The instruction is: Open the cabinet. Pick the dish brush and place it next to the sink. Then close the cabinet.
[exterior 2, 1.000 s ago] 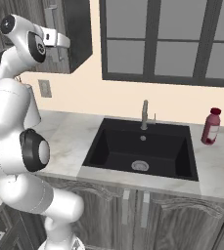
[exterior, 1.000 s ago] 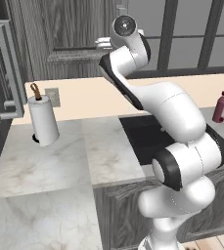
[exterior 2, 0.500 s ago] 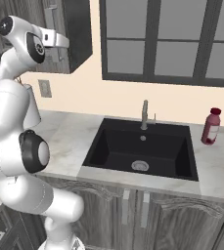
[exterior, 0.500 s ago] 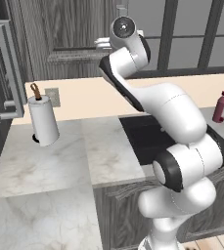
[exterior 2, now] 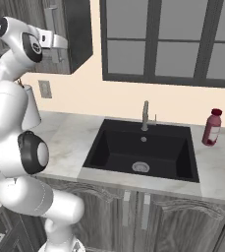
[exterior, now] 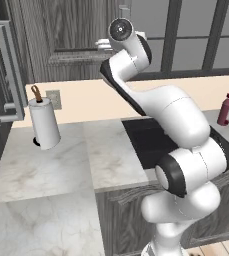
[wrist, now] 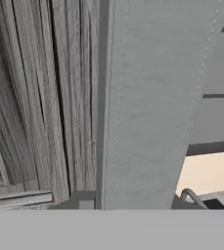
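Gripper, its jaw state hidden, sits at the cabinet handle, likely a rigid, slick bar best grasped mid-length.

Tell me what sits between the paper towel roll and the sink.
Nothing: in the left base view, bare marble counter separates the paper towel roll from the sink.

- The cabinet: dark grey wood grain, silver handle.
- The sink: black basin, silver drain.
- Counter: white marble, grey veins.
- Bottle: dark red.
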